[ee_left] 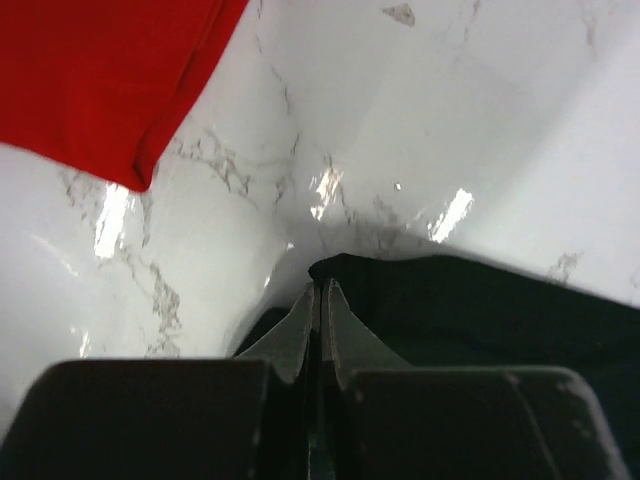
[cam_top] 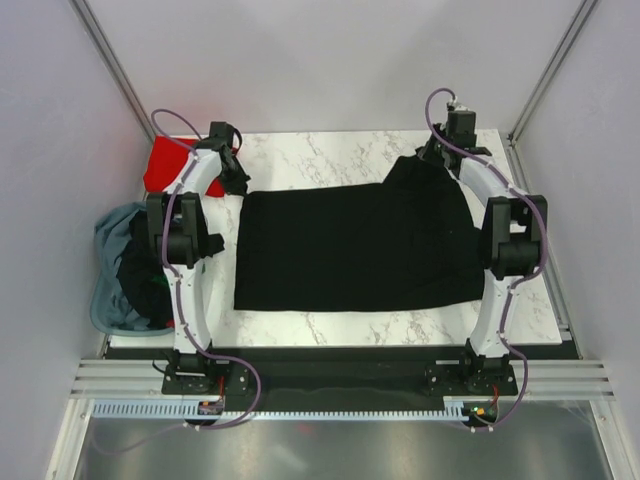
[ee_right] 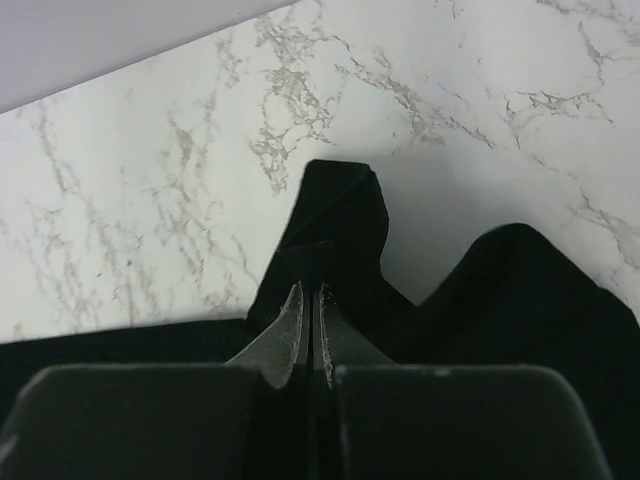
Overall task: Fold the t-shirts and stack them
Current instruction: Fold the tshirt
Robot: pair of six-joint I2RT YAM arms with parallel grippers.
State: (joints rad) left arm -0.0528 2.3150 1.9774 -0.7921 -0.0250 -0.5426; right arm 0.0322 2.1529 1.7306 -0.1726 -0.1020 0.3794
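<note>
A large black t-shirt (cam_top: 350, 245) lies spread across the middle of the marble table (cam_top: 330, 150). My left gripper (cam_top: 237, 185) is shut on its far left corner (ee_left: 345, 270). My right gripper (cam_top: 432, 152) is shut on its far right corner, where the cloth (ee_right: 340, 215) rises in a peak. A bright red t-shirt (cam_top: 165, 165) lies folded at the far left; it also shows in the left wrist view (ee_left: 100, 80). More black and green shirts (cam_top: 140, 280) sit in the tub.
A grey-blue fabric tub (cam_top: 105, 290) stands on the table's near left corner beside the left arm. Grey walls and metal frame posts close in the back and sides. A metal rail runs along the near edge.
</note>
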